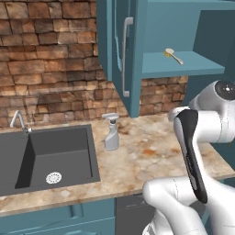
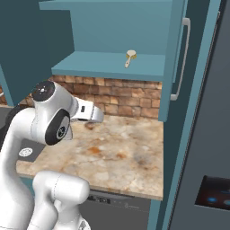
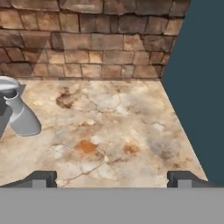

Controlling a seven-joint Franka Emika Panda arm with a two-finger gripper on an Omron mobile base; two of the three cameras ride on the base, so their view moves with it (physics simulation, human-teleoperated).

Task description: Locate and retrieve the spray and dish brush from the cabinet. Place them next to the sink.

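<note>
The spray [image 1: 111, 133] stands upright on the counter just right of the sink [image 1: 27, 176], and its nozzle head shows at the left edge of the hand view as the spray [image 3: 17, 111]. The dish brush [image 1: 173, 55] lies on the teal shelf inside the open cabinet [image 1: 181, 69]; from the other side the dish brush [image 2: 130, 57] rests near the shelf's front edge. My gripper [image 3: 111, 179] is open and holds nothing. It hovers over bare counter below the shelf, to the right of the spray and apart from it.
The cabinet door [image 1: 117, 50] with its long grey handle stands open toward me. A brick wall [image 1: 46, 69] backs the marble counter [image 1: 151, 151]. A tall dark panel [image 2: 202, 134] closes off the counter's right end. The faucet [image 1: 18, 120] rises behind the sink.
</note>
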